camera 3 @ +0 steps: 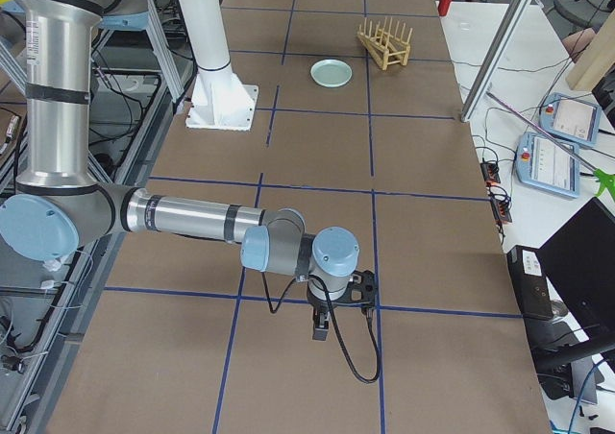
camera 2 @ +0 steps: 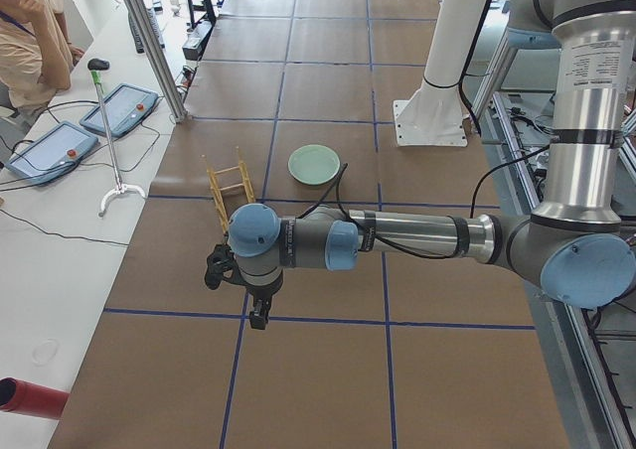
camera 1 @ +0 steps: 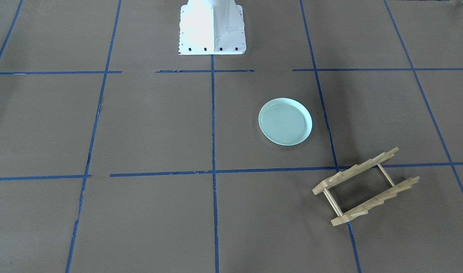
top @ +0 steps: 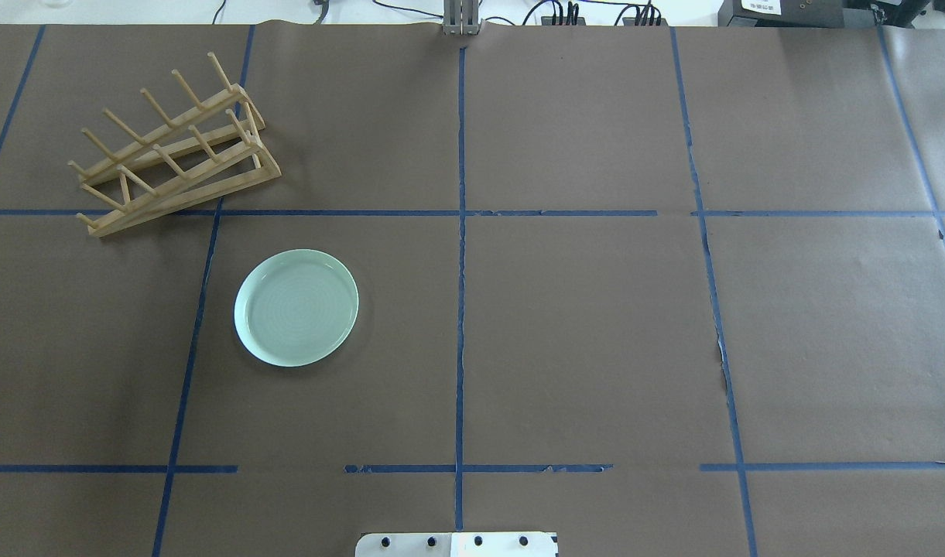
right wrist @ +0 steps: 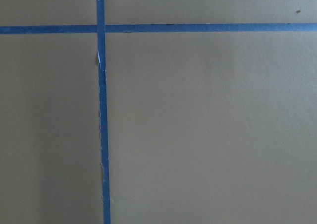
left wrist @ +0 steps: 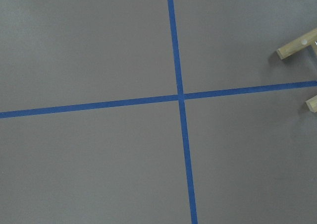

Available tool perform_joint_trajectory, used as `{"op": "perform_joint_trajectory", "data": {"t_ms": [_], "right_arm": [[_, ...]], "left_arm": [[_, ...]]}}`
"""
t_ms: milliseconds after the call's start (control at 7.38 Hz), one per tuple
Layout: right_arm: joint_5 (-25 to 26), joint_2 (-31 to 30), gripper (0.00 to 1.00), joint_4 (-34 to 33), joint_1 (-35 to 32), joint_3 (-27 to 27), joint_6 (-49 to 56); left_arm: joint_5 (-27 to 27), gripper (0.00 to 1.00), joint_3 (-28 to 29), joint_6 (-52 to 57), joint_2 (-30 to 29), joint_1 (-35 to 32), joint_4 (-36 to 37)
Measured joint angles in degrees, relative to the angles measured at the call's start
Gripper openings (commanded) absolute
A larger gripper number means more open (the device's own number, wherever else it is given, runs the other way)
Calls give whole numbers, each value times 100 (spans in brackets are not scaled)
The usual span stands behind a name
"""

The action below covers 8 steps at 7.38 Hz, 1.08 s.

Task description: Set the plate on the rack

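Observation:
The pale mint-green plate (camera 1: 285,121) lies flat on the brown table, also in the overhead view (top: 296,307). The light-wood rack (camera 1: 366,186) stands apart from it, beyond it toward the far left corner in the overhead view (top: 174,155). Two rail ends of the rack show at the right edge of the left wrist view (left wrist: 297,44). My left gripper (camera 2: 258,318) hangs over the table short of the rack, seen only from the side. My right gripper (camera 3: 320,333) hangs far from both, at the table's other end. I cannot tell whether either is open or shut.
The robot's white base (camera 1: 212,28) stands at the table's near middle edge. Blue tape lines (top: 460,232) cross the table. An operator (camera 2: 30,32) sits beside control pendants (camera 2: 119,109) on the side bench. A metal post (camera 3: 500,50) stands at the table's far edge.

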<state>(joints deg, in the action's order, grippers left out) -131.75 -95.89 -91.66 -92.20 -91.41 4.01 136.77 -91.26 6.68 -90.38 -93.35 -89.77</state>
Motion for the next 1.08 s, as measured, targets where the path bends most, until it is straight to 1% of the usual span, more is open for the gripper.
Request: {"op": "perform_joint_trajectory", "data": {"t_ms": [814, 949, 1085], "right_arm": [[0, 0, 100, 0, 0, 0, 1], [0, 0, 100, 1, 0, 0, -3], [0, 0, 100, 4, 0, 0, -3]], "left_arm": [[4, 100, -30, -59, 155, -6, -11], [-4, 100, -154, -228, 156, 0, -15], [-5, 100, -441, -744, 139, 14, -26]]}}
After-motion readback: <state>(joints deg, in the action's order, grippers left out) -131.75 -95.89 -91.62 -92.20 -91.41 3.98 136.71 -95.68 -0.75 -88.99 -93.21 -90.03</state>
